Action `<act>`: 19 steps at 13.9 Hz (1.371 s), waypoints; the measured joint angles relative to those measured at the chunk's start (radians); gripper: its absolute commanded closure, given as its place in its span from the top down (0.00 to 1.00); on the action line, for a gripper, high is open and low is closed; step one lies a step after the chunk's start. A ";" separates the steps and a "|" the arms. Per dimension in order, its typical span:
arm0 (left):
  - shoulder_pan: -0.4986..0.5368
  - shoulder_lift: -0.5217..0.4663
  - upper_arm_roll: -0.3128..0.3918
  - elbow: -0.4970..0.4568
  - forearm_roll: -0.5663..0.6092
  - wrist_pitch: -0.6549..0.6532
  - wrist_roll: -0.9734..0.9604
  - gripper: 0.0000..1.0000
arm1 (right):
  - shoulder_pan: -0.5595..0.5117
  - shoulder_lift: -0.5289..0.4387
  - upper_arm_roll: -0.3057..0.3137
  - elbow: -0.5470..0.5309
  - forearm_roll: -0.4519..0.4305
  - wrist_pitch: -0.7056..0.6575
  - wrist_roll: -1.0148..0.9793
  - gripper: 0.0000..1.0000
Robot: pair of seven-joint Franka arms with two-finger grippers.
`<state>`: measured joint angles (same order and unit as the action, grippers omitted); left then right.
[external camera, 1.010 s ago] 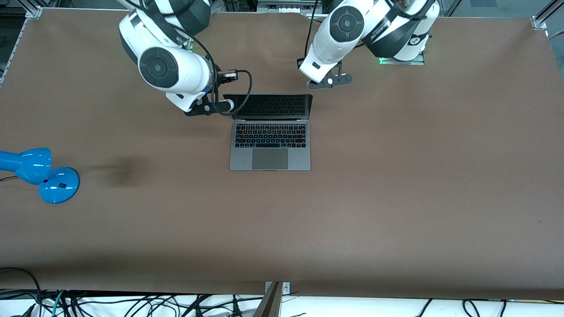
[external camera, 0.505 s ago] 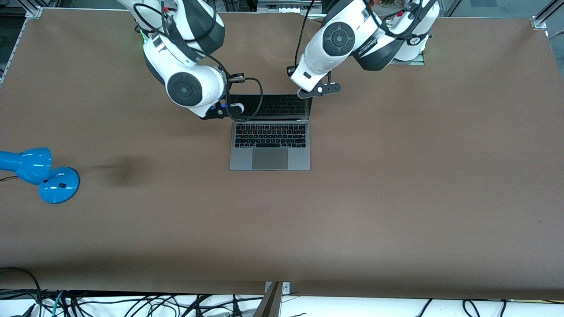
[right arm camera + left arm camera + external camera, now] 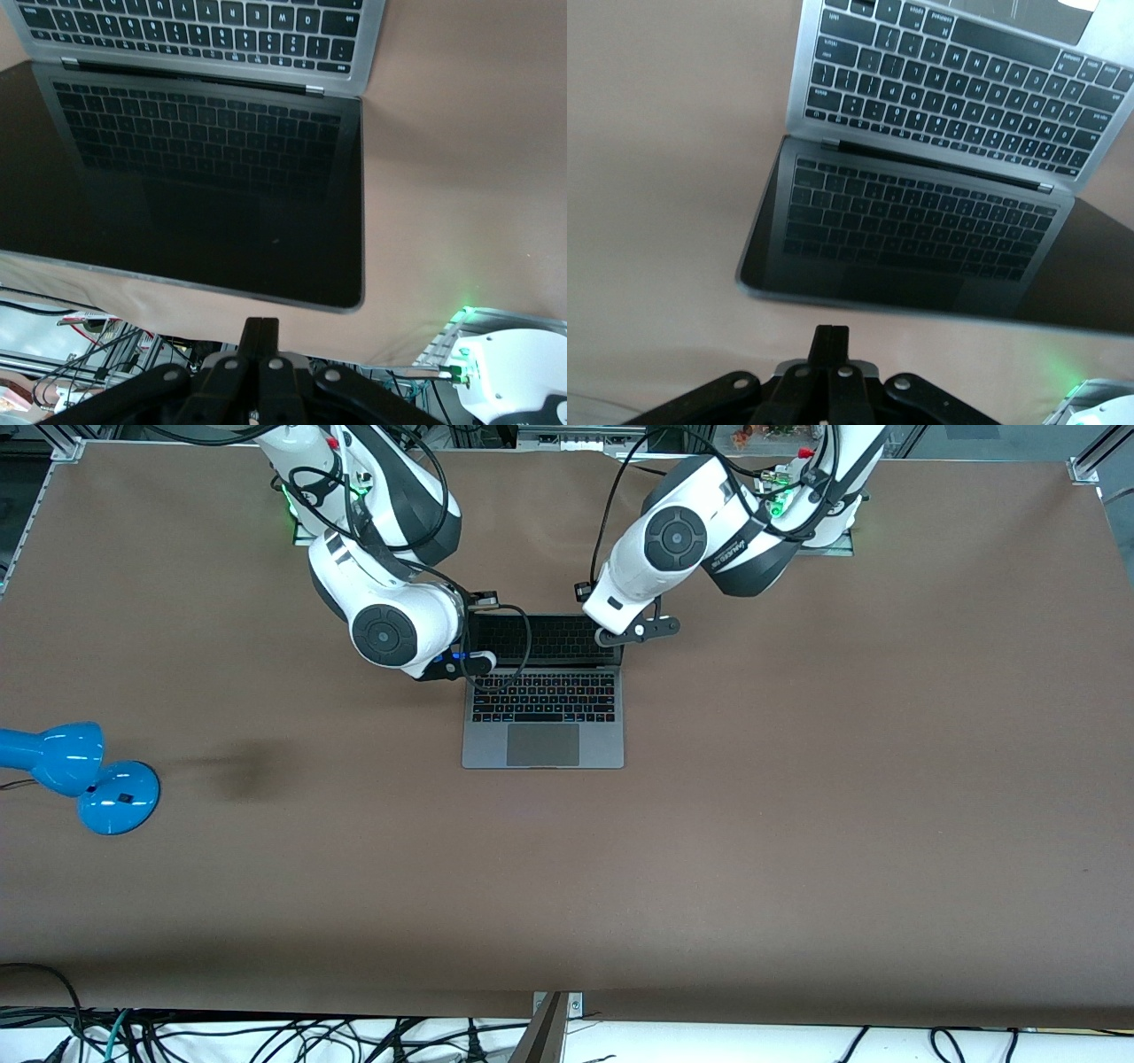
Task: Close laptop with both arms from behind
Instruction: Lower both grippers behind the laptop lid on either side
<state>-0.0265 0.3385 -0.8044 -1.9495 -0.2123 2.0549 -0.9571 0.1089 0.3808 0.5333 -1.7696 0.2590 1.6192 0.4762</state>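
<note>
both arms [image 3: 390, 629] closer in — laptop [image 3: 543, 691] lid lower

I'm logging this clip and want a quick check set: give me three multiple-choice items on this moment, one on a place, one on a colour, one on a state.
1. Where does the desk lamp stand?
A. Toward the right arm's end of the table
B. On the laptop's keyboard
C. Toward the left arm's end of the table

2. What colour is the lamp?
A. Red
B. Blue
C. White

3. How does the laptop stand?
A. Lid fully shut
B. Lid open, screen dark
C. Lid open, screen lit

Key: 1 A, the lamp sits at the table edge on the right arm's end, nearer the front camera than the laptop. 2 B, base and shade are bright blue. 3 B, both wrist views show the keys mirrored in a black screen, with the shut left pincer and shut right pincer at the lid's top edge.
</note>
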 measured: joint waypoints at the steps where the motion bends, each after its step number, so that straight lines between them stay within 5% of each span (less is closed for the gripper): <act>1: 0.000 0.015 0.001 0.012 0.014 0.001 -0.004 0.00 | 0.000 0.000 0.000 0.000 0.000 0.012 0.000 0.05; 19: 0.002 0.224 0.037 0.194 0.177 0.004 -0.058 0.00 | -0.051 0.005 -0.029 0.000 -0.052 0.168 -0.103 0.05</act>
<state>-0.0249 0.5624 -0.7670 -1.7559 -0.0354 2.0589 -1.0155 0.0579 0.3857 0.5047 -1.7696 0.2066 1.7874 0.3735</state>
